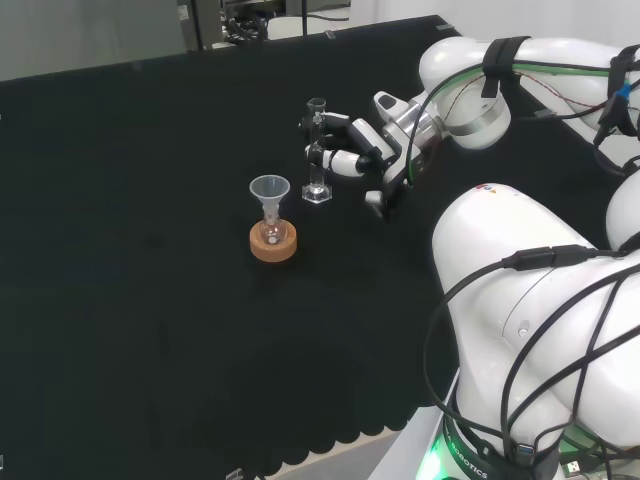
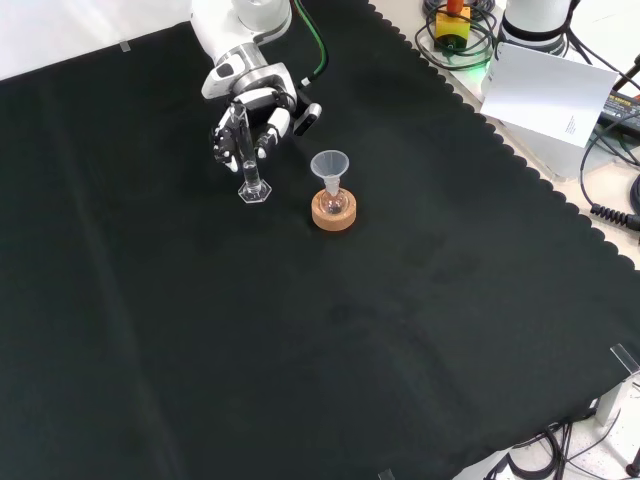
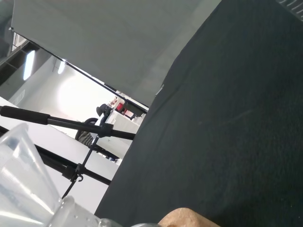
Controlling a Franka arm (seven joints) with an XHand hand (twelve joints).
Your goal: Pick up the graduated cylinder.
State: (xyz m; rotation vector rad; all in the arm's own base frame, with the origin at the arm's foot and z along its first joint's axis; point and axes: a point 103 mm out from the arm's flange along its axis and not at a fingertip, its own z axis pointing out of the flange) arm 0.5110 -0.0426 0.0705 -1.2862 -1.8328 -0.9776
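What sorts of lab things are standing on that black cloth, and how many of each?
Graduated cylinder, with the hand curled round it: 1
Funnel: 1
Small flask under the funnel: 1
Cork ring stand: 1
Total: 4

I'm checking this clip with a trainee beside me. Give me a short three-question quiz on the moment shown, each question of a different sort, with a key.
1. True or false: the graduated cylinder lies on its side on the black cloth.
2. Multiple choice: in the head view, the hand is A) far off from the cylinder, B) at the cylinder with its fingers curled round the tube, C) resting on the funnel.
3. Fill in: the flask under the funnel sits in a ____ ring.

Key: 1 false, it stands upright on its base. 2 B. 3 cork.
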